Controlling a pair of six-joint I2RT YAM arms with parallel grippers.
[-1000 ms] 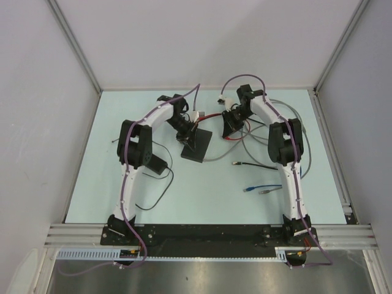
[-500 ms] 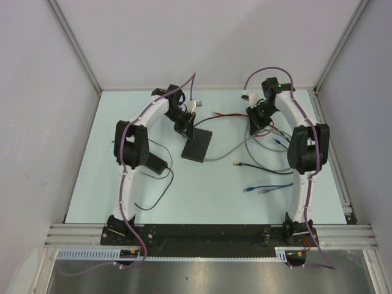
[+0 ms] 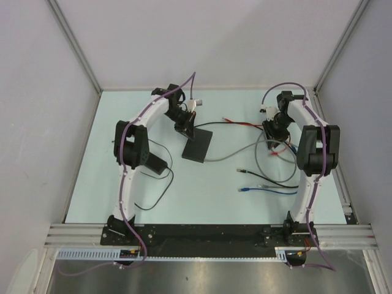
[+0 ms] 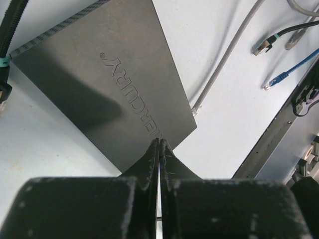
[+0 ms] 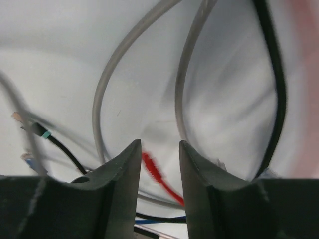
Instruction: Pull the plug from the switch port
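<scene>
Left gripper point(image 4: 159, 147), jaws clenched, hovers just above the switch point(image 4: 99, 84) corner; right gripper point(image 5: 159, 148), jaws released, hangs well apart at its three o'clock.

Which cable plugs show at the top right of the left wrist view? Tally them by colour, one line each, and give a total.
black plug: 1
grey plug: 1
blue plug: 1
Total: 3

Top view looks down on the whole table point(image 3: 208, 196); wrist views sit close above it.
</scene>
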